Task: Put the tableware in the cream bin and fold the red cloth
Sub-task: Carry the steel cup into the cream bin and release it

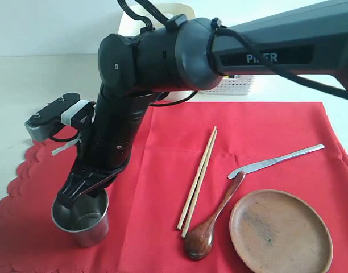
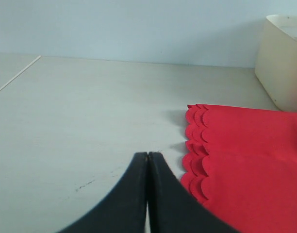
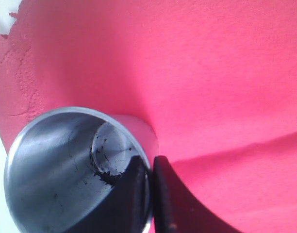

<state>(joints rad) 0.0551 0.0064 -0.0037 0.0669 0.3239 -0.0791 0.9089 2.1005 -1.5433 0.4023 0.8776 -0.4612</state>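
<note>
In the exterior view, the right arm (image 1: 162,57) is stretched across the scene. The right jaws are set on the rim of the steel cup (image 1: 81,219), which stands on the red cloth (image 1: 259,131) near its scalloped border. Well apart from these jaws, the wooden chopsticks (image 1: 198,179), the steel knife (image 1: 276,161), the dark wooden spoon (image 1: 211,224) and the wooden plate (image 1: 281,232) lie on the cloth, none yet in the bin. The cream bin (image 1: 182,8) is seen far behind the jaws, mostly hidden by the arm, with the white lattice basket (image 1: 231,85) next to it. The carry to the bin is judged to be long, so a cup held at one side only could swing or slip out on the way. The left arm (image 1: 52,116) is parked close beside the right arm, and it could be touched when the cup is raised.

In the left wrist view, the left jaws are pressed together with nothing between them, above the bare counter (image 2: 80,126). The scalloped border of the cloth is just beside them and the bin is well beyond them.

In the right wrist view, the right jaws are narrow and clamped on the wall of the cup, one inside and one outside. Only a thin edge of smooth steel is gripped, so slipping is a risk. If the cup is pulled sideways instead of lifted, the cloth under the jaws could be dragged and the other tableware disturbed.
</note>
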